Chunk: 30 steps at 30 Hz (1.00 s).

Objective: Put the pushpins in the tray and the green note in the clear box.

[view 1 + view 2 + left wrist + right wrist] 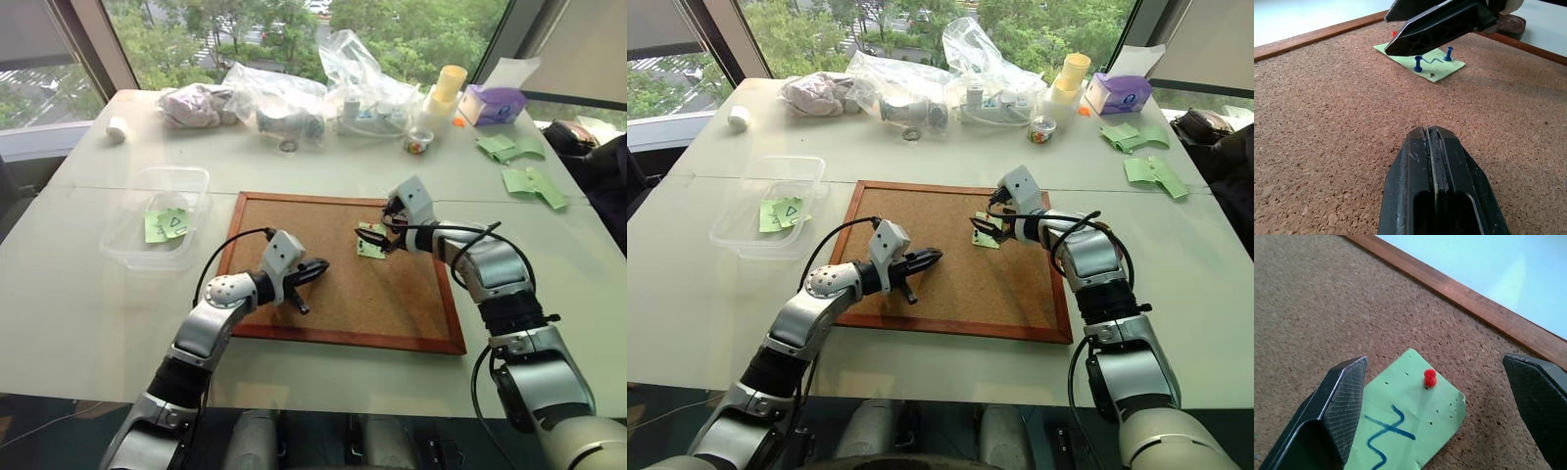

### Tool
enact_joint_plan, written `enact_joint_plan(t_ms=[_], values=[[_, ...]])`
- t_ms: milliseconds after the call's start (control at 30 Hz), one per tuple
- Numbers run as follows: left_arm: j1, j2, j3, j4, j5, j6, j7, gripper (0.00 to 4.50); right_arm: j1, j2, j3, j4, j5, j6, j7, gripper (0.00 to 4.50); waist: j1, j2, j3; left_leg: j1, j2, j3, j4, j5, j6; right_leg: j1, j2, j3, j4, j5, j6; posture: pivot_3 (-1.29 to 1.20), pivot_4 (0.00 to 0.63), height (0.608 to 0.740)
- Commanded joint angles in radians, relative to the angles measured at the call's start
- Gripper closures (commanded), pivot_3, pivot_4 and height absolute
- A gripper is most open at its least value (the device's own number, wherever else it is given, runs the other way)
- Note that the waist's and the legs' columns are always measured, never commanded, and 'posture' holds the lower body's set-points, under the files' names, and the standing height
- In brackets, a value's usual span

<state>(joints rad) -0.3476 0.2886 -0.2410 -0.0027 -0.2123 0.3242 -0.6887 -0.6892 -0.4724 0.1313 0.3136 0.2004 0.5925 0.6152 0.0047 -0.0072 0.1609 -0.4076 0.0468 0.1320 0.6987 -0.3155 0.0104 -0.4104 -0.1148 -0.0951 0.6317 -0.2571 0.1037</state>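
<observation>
Green note (pixel 1410 431) w/ blue squiggle, no legible text.

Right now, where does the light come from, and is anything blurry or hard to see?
Left eye view: daylight enters through the windows behind the table; the corkboard is evenly lit. Left wrist view: the shut left gripper looms close, and two blue pushpins on the green note read clearly. Right wrist view: the red pushpin is sharp and casts a faint shadow.

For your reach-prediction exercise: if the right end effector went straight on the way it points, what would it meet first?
Probably the red pushpin pinned in the green note, centred between the open right end effector; depth is uncertain.
</observation>
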Motion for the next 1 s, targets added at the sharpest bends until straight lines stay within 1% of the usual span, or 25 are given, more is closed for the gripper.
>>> enact_joint_plan(t_ms=[33, 200, 233, 367, 500, 600, 767, 867, 1000], values=[[0.011, -0.002, 0.005, -0.03, 0.006, -0.01, 0.003, 4.5, -0.021, 0.001, -0.011, -0.014, -0.018, -0.027, 0.011, 1.78, -0.001, 0.0, 0.0, 0.0, 0.0, 0.0, 0.0, 0.0, 0.0, 0.0, 0.0, 0.0, 0.0, 0.0, 0.0, 0.0, 0.15, 0.74], [0.017, 0.0, 0.005, -0.028, 0.012, -0.01, 0.003, 4.5, -0.01, -0.002, -0.006, -0.018, -0.043, -0.048, 0.023, 4.22, -0.002, 0.0, 0.0, 0.0, 0.0, 0.0, 0.0, 0.0, 0.0, 0.0, 0.0, 0.0, 0.0, 0.0, 0.0, 0.0, 0.15, 0.74], [0.017, 0.001, 0.005, -0.025, 0.013, -0.008, 0.004, 4.5, -0.009, -0.002, -0.002, -0.018, -0.05, -0.055, 0.025, 4.44, -0.002, 0.0, 0.0, 0.0, 0.0, 0.0, 0.0, 0.0, 0.0, 0.0, 0.0, 0.0, 0.0, 0.0, 0.0, 0.0, 0.15, 0.74], [0.026, 0.01, -0.007, -0.008, 0.025, 0.005, 0.001, 4.5, -0.013, -0.002, -0.007, -0.046, -0.06, -0.061, 0.019, 4.44, -0.003, 0.0, 0.0, 0.0, 0.0, 0.0, 0.0, 0.0, 0.0, 0.0, 0.0, 0.0, 0.0, 0.0, 0.0, 0.0, 0.15, 0.74], [0.034, 0.01, -0.013, -0.002, 0.027, 0.035, 0.003, 4.5, -0.019, -0.024, -0.065, -0.116, -0.036, -0.022, 0.003, 4.44, -0.004, 0.001, 0.0, 0.0, 0.0, 0.0, 0.0, 0.0, 0.0, 0.0, 0.0, 0.0, 0.0, 0.0, 0.0, 0.0, 0.15, 0.74], [0.038, 0.009, -0.013, -0.005, 0.023, 0.055, -0.001, 4.5, -0.01, -0.049, -0.121, -0.189, -0.007, 0.031, -0.012, 4.44, -0.001, 0.001, 0.0, 0.0, 0.0, 0.0, 0.0, 0.0, 0.0, 0.0, 0.0, 0.0, 0.0, 0.0, 0.0, 0.0, 0.15, 0.74], [0.038, -0.008, 0.003, -0.009, 0.014, 0.07, 0.018, 4.5, 0.046, -0.092, -0.264, -0.321, 0.063, 0.162, -0.058, 4.44, 0.004, 0.002, -0.001, 0.0, 0.0, -0.001, 0.0, 0.0, 0.0, 0.001, -0.001, 0.0, 0.0, 0.0, 0.0, 0.0, 0.15, 0.74], [0.039, -0.01, 0.003, -0.014, 0.012, 0.076, 0.018, 4.5, 0.102, -0.123, -0.354, -0.38, 0.086, 0.226, -0.09, 4.44, 0.003, 0.004, -0.002, 0.001, 0.0, 0.0, 0.0, 0.0, 0.0, 0.001, 0.0, 0.0, 0.0, 0.0, 0.0, 0.0, 0.15, 0.74], [0.04, -0.013, 0.001, -0.015, 0.013, 0.079, 0.014, 4.5, 0.188, -0.159, -0.432, -0.414, 0.091, 0.262, -0.121, 4.44, 0.002, 0.005, -0.003, 0.001, 0.0, 0.0, 0.0, 0.0, 0.0, 0.001, 0.0, 0.0, 0.0, 0.0, 0.0, 0.0, 0.15, 0.74]])
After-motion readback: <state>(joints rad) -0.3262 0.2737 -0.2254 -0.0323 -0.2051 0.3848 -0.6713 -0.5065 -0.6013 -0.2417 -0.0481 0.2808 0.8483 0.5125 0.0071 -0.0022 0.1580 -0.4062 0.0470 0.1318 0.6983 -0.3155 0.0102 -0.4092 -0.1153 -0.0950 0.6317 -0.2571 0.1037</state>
